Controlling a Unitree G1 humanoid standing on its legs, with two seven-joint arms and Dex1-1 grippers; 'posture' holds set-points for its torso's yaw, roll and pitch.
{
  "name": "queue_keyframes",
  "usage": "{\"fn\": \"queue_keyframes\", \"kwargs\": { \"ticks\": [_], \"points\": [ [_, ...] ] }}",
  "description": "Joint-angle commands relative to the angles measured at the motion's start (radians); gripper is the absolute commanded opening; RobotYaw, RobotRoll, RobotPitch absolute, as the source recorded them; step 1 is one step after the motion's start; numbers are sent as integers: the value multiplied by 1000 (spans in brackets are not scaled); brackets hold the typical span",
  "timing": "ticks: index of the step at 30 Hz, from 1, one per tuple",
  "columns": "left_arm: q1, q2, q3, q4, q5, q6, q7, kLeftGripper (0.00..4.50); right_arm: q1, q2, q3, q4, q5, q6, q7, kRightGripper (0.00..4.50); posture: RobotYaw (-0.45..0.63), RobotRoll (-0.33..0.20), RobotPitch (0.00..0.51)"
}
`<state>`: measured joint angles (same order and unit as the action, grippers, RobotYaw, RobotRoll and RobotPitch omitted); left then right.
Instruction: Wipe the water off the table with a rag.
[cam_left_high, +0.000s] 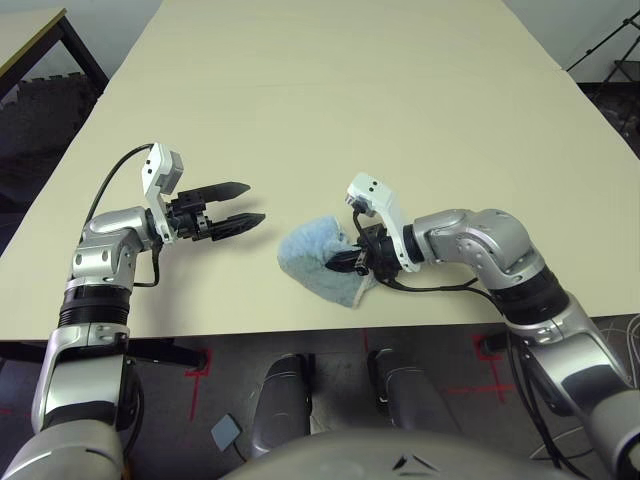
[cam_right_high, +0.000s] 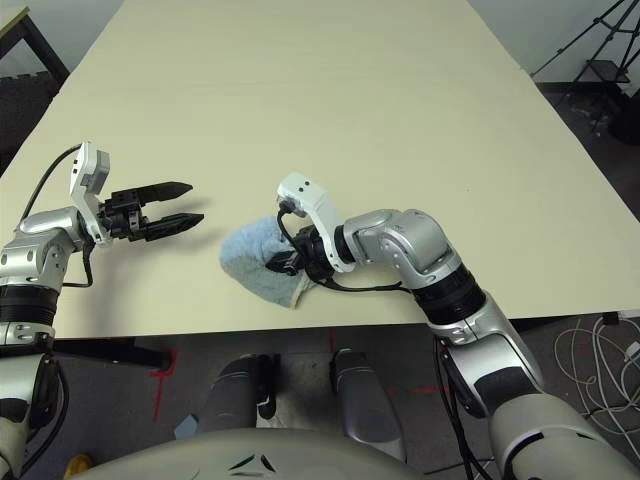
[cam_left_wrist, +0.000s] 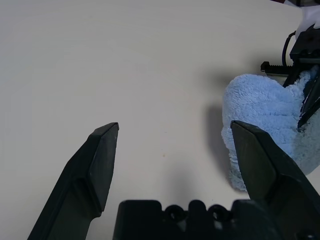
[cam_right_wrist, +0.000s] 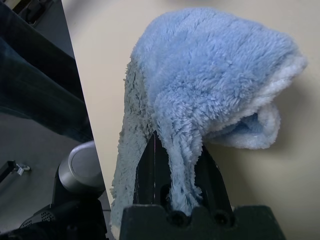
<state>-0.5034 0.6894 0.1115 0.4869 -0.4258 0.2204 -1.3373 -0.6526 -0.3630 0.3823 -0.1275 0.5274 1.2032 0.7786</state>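
The right pincer (cam_left_high: 352, 262), two black pointed fingers on a silver jointed arm (cam_left_high: 490, 245), is pinching a bunched fold of a soft light blue terry cloth rag (cam_left_high: 318, 255). The rag lies rumpled on a smooth pale beige rectangular surface (cam_left_high: 300, 120), near its front edge and roughly midway between the robot's two arms. The left pincer (cam_left_high: 257, 203), also two black pointed fingers, is spread wide above the same surface, near the rag and apart from it, its tips pointing toward the robot's right.

Around the surface, a smaller tan-topped table with a black frame (cam_left_high: 30, 38) stands beyond the far left side, and a black tripod (cam_right_high: 605, 50) stands beyond the right side. On the dark floor in front are red tape marks (cam_left_high: 198, 372), a small blue-grey square (cam_left_high: 226, 431) and, toward the right, loose pale cables (cam_right_high: 600, 390).

The right wrist view adds a whitish hem (cam_right_wrist: 282, 80) folded along one side of the rag, a greyer patch of the cloth, and a person's legs in dark trousers (cam_right_wrist: 40, 85) beyond the surface's edge. The left wrist view shows a tiny brownish speck (cam_left_wrist: 164, 155) on the surface, too small to identify.
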Motion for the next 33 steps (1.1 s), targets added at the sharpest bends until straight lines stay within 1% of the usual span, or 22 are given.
{"fn": "queue_keyframes", "kwargs": {
  "ticks": [1,7,9,11,16,19,23,29,33],
  "points": [
    [-4,3,6,9,4,-1,-1,4500,11,1,3,16,-16,-10,-17,9,-146,0,140],
    [-6,0,4,12,7,-5,1,4500,-27,72,-145,195,-85,-83,-174,9,-149,0,140],
    [-8,-1,3,14,8,-6,2,4500,-42,80,-189,246,-101,-106,-207,9,-149,0,140],
    [-7,-1,3,14,8,-7,2,4500,-50,86,-224,266,-97,-102,-222,9,-153,0,142],
    [-9,-5,2,15,8,-8,4,4500,-64,85,-291,262,-46,-43,-203,9,-157,0,143],
    [-10,-8,1,17,9,-9,4,4500,-59,60,-272,227,-25,-12,-156,9,-157,0,143],
    [-14,-10,0,22,10,-11,3,4500,-15,28,-182,97,19,34,-80,9,-162,0,141],
    [-18,-12,-1,27,12,-13,3,4500,30,-11,-114,-6,60,52,-14,9,-161,0,142],
    [-20,-10,-2,31,14,-13,2,4500,58,-59,-37,-86,78,50,38,9,-161,0,142]
  ]
}}
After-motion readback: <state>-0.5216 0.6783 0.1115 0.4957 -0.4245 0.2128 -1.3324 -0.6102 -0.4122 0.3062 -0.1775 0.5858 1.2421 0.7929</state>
